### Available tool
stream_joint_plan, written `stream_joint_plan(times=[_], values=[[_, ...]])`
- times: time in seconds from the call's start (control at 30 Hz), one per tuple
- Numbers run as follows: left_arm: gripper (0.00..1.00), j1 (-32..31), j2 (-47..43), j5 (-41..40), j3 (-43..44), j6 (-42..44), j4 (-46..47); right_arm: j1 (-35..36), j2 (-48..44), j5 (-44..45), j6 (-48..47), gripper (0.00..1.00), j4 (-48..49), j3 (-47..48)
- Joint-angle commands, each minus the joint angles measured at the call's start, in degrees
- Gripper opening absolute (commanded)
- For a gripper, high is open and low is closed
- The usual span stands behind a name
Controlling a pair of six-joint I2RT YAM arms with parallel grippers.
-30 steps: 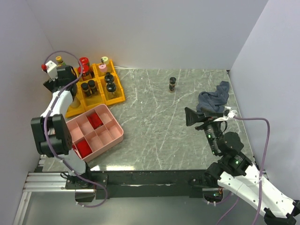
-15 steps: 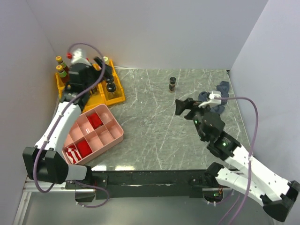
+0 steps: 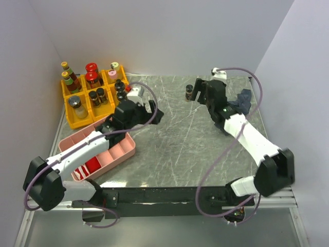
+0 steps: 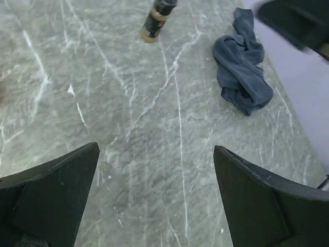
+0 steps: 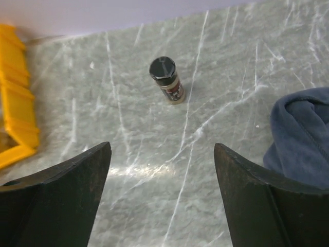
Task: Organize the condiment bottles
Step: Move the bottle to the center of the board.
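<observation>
- The right gripper [image 5: 162, 148] has its jaws spread wide, and there is nothing between them.
- A small jar [image 5: 167, 80] with a black cap stands upright on the table [image 5: 123, 144]. It is straight ahead of these jaws, about on the middle line between them, and it does not touch either finger.
- From above, this gripper is just beside the jar, near the back wall.
- The blue-grey cloth [image 4: 241, 72] lies crumpled ahead of the right jaws and off to their right side.
- The edge of the yellow rack [image 3: 72, 122] shows far to the left of the right jaws.
- The left gripper [image 4: 155, 148] is also wide open and holds nothing; only bare table is between its jaws.
- The same jar is far ahead of the left jaws, about on their middle line.
- For the left jaws the cloth is ahead and to the right.
- The other bottles [image 3: 92, 68] stand in the rack, behind the left gripper and close to it.
- The pink tray [image 3: 128, 149] lies under the left arm, behind its jaws.
</observation>
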Motion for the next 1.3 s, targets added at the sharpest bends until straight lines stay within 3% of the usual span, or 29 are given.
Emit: stream_joint_plan(times=[0.0, 0.23, 0.5, 0.93, 1.27], values=[[0.99, -5.45, -3.23, -9.58, -1.83, 5.71, 8.38, -2.76, 8.34, -6.04, -4.93, 0.86, -2.92, 9.48], [0.99, -10.11, -8.49, -18.36, -9.74, 8.79, 14.44, -4.61, 26.69, -11.41, -8.27, 0.7, -9.25, 25.23], [0.99, -11.96, -13.24, -26.01, -13.61, 9.84, 18.14, -5.14, 41.47, -5.61, -9.86, 0.73, -14.7, 40.62], [0.99, -12.66, -15.1, -27.25, -15.2, 9.93, 19.64, -5.67, 48.61, -5.52, -11.61, 0.69, -13.39, 45.72], [0.99, -13.01, -16.94, -29.53, -16.16, 10.11, 19.99, -5.93, 50.8, -7.1, -12.06, 0.59, -9.69, 47.92]])
